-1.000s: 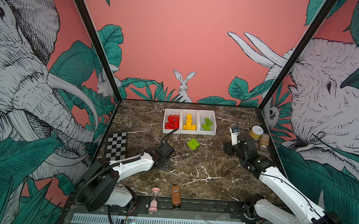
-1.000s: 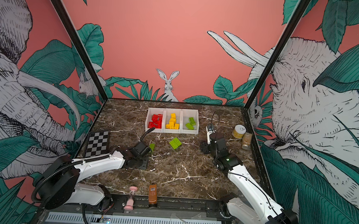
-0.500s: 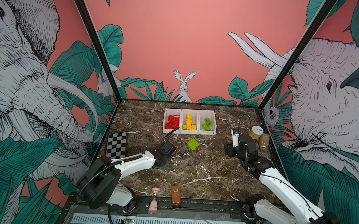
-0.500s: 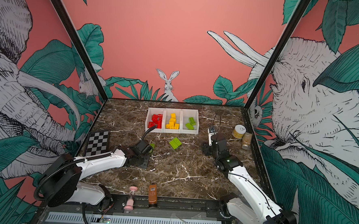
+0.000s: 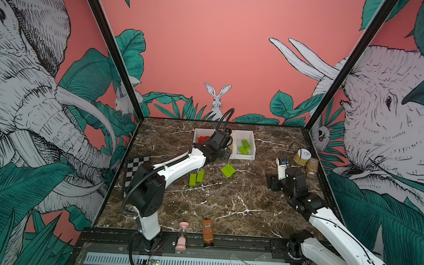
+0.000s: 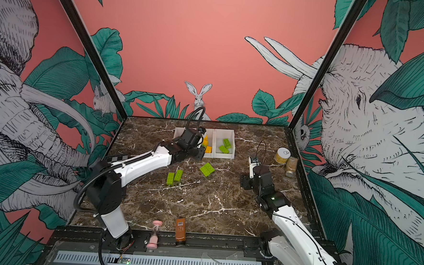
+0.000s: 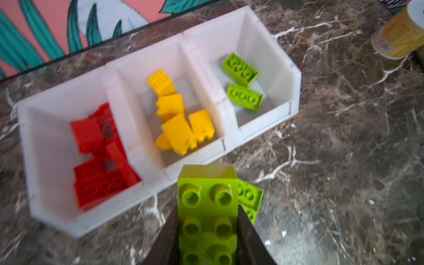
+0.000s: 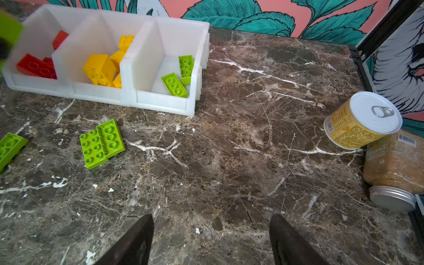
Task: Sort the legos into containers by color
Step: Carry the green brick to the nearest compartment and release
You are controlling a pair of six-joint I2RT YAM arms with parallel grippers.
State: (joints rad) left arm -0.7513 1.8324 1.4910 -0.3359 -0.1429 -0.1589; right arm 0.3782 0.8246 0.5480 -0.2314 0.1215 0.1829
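My left gripper [image 7: 207, 208] is shut on a lime green lego [image 7: 207, 195], held studs-up above the table just before the containers [image 7: 142, 146]. In both top views the left gripper [image 5: 220, 152] hovers at the front of the middle container. The three white containers [image 5: 252, 150] hold red legos [image 7: 98, 156], yellow legos [image 7: 179, 124] and two green legos [image 7: 243, 85]. Loose green legos lie on the table: a plate with a brick on it [image 5: 228, 170] and two bricks side by side [image 5: 196, 179]. My right gripper [image 8: 211, 234] stands open and empty low over the marble, right of the loose legos [image 5: 279, 170].
A yellow can [image 5: 303, 156] and a jar on its side [image 5: 312, 168] sit at the right wall, close behind the right arm. A checkered board [image 5: 135, 169] lies at the left edge. A pink hourglass [image 5: 182, 236] and a brown bottle [image 5: 207, 231] stand at the front edge.
My left gripper shut on a green lego, rose from the table and swung back and right toward the containers. Two green bricks now show where it was. The right arm hardly moved.
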